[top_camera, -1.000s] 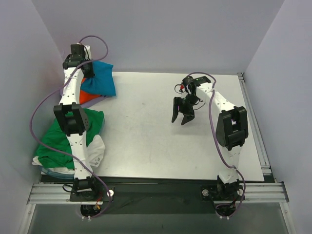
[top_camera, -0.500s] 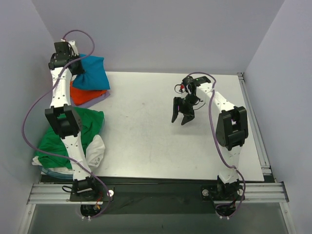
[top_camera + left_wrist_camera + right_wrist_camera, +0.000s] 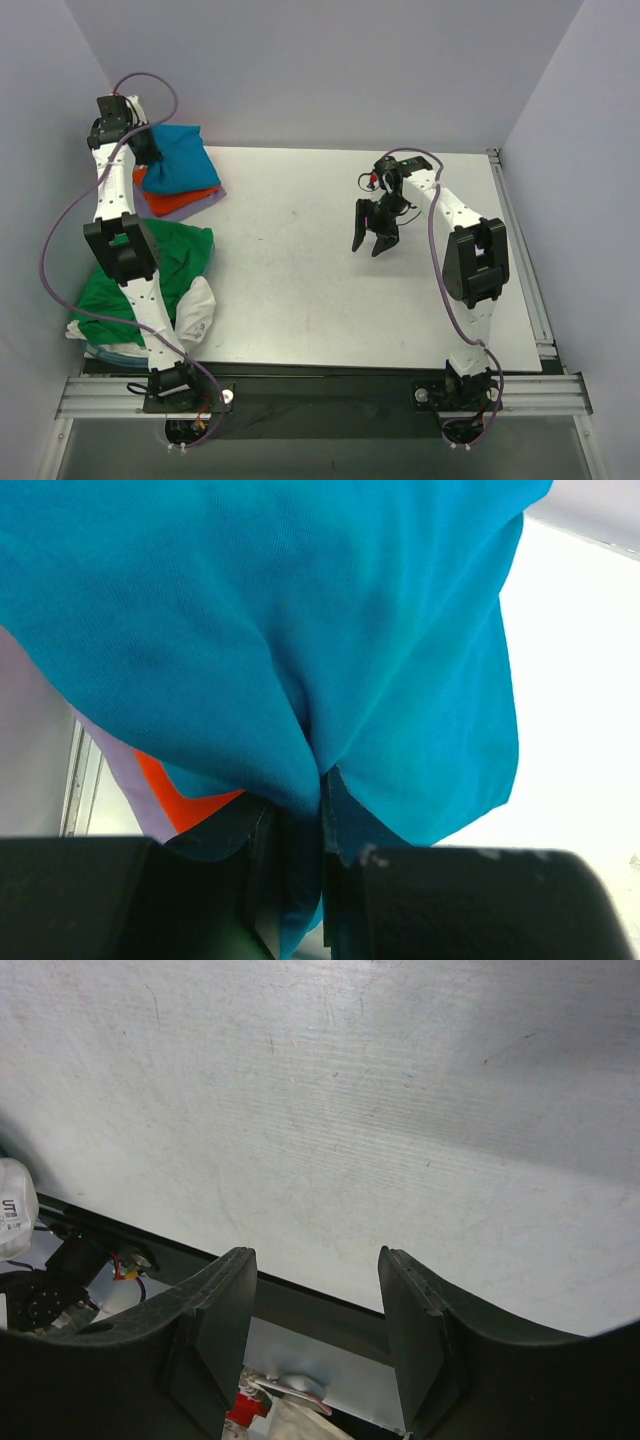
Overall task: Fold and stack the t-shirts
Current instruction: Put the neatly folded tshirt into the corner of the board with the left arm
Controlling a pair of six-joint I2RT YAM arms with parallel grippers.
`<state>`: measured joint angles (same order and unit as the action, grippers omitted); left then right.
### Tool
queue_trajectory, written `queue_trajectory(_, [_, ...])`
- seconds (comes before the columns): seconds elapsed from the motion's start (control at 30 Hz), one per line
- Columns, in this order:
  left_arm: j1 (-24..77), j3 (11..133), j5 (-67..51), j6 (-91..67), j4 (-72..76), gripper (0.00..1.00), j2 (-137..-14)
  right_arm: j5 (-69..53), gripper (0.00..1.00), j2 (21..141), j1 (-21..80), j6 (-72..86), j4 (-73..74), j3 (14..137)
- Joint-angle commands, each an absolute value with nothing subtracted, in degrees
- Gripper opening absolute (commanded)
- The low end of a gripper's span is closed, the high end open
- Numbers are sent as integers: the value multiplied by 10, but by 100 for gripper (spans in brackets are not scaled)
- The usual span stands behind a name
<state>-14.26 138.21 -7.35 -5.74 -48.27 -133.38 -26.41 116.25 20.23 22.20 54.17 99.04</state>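
My left gripper (image 3: pixel 140 150) is shut on a bunched fold of the teal-blue t-shirt (image 3: pixel 180 162) in the far left corner. That shirt hangs over the orange t-shirt (image 3: pixel 185 200), which lies on the lavender one (image 3: pixel 216 193). In the left wrist view the teal cloth (image 3: pixel 300 630) fills the picture, pinched in the left gripper (image 3: pixel 322 792), with orange (image 3: pixel 185 792) and lavender (image 3: pixel 120 765) showing below. A crumpled green t-shirt (image 3: pixel 175 262) and a white one (image 3: pixel 200 305) lie at the near left. My right gripper (image 3: pixel 372 240) (image 3: pixel 315 1260) hangs open and holds nothing over the bare table (image 3: pixel 300 270).
Walls stand close behind and to the left of the stack. A metal rail (image 3: pixel 520 250) runs along the table's right edge and another rail (image 3: pixel 320 395) along the front. The left arm's purple cable (image 3: pixel 60 240) loops over the left side.
My left arm has swung left, carrying the teal-blue t-shirt further over the orange and lavender ones. The right arm has not moved.
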Motion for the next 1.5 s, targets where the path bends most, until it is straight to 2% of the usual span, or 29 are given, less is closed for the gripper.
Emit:
queue_trajectory(0.0, [-160, 1386, -74, -70, -482, 2, -1347, -274, 53, 1156, 203, 213, 574, 1002])
queue_trajectory(0.03, [-162, 1387, -70, -75, -496, 26, -1353, -274, 53, 1157, 203, 214, 573, 1003])
queue_trajectory(0.1, [-167, 1387, -55, -79, -508, 49, -1356, -274, 53, 1157, 202, 214, 573, 1005])
queue_trajectory(0.13, [-167, 1387, -47, -83, -520, 56, -1356, -275, 54, 1157, 202, 214, 574, 1007])
queue_trajectory(0.2, [-170, 1383, -32, -85, -528, 59, -1350, -276, 54, 1156, 203, 214, 573, 1010])
queue_trajectory(0.33, [-169, 1345, 10, -114, -520, 82, -1311, -278, 55, 1153, 202, 213, 574, 1012])
queue_trajectory(0.67, [-97, 1133, 108, -149, -439, 84, -1137, -215, 55, 1117, 195, 197, 569, 1011])
queue_trajectory(1.0, [85, 932, 159, -214, -367, 85, -952, -162, 56, 1053, 172, 198, 498, 962])
queue_trajectory(1.3, [296, 895, 212, -259, -419, 90, -968, -112, 56, 979, 147, 202, 410, 887])
queue_trajectory(1.47, [340, 906, 181, -254, -411, 90, -979, -89, 56, 942, 136, 203, 363, 838])
